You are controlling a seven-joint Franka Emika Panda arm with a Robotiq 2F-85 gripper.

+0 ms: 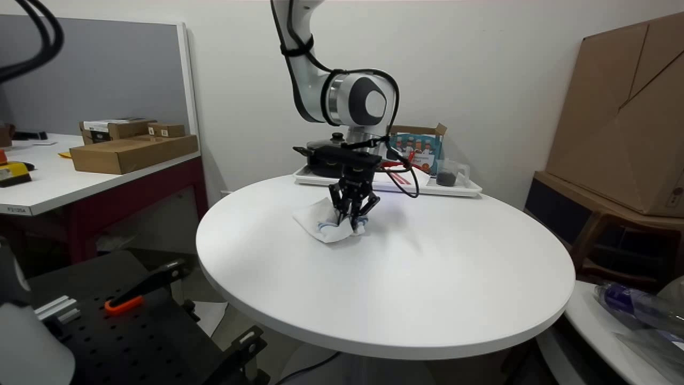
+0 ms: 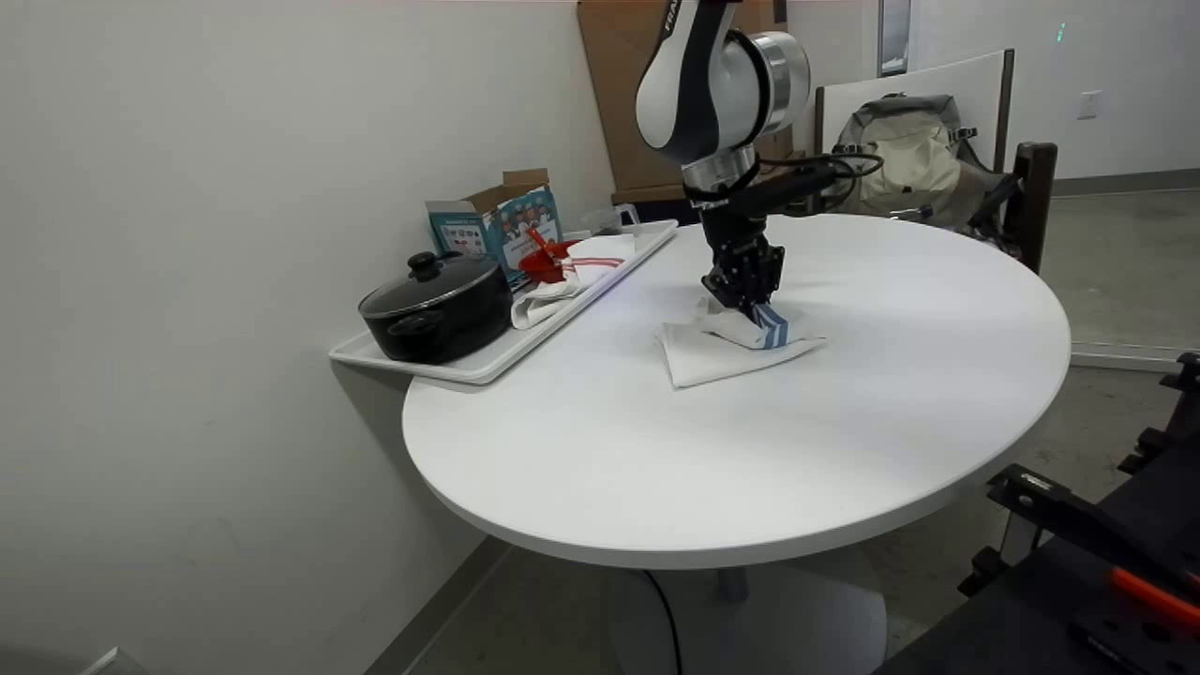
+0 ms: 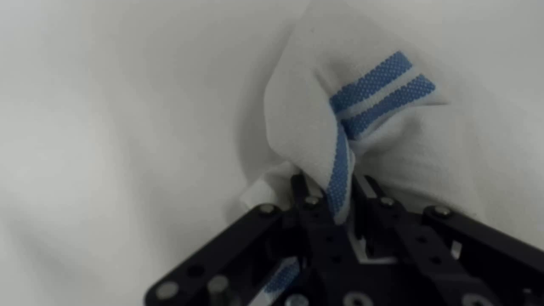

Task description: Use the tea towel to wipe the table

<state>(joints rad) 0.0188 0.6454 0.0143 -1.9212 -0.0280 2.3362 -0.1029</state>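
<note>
- Wrist view: black two-finger gripper [image 3: 329, 191] is pinching a fold of the small white woven tea towel with blue stripes [image 3: 365, 106] — fabric runs up between the tips.
- Towel location: on the large round table with a smooth white top [image 1: 427, 283], bunched under the tips, a flatter flap spread out beside them. In both exterior views it lies near the long white rectangular tray [image 1: 454, 191] but apart from it.
- Step in hand, my read: grip is made, wipe is under way or about to be. Can't say which, nor how much area is done.
- Direction: drag so the flap trails the pinch. Pushing into it would likely roll the cloth up and leave hard tips on the surface.
- Height: low enough that the cloth presses flat, not so low that the tips scrape. Can't tell if they touch the top; the bunch hides them.
- Strokes: long, overlapping, gentle at reversals — only a fold is held, so a jerk could pull it out.
- Room: work away from the tray. Its rim and the black lidded pot [image 2: 436, 314] look easiest to clip.
- Edge: turn before the tabletop ends, so the cloth doesn't hang over and catch.
</note>
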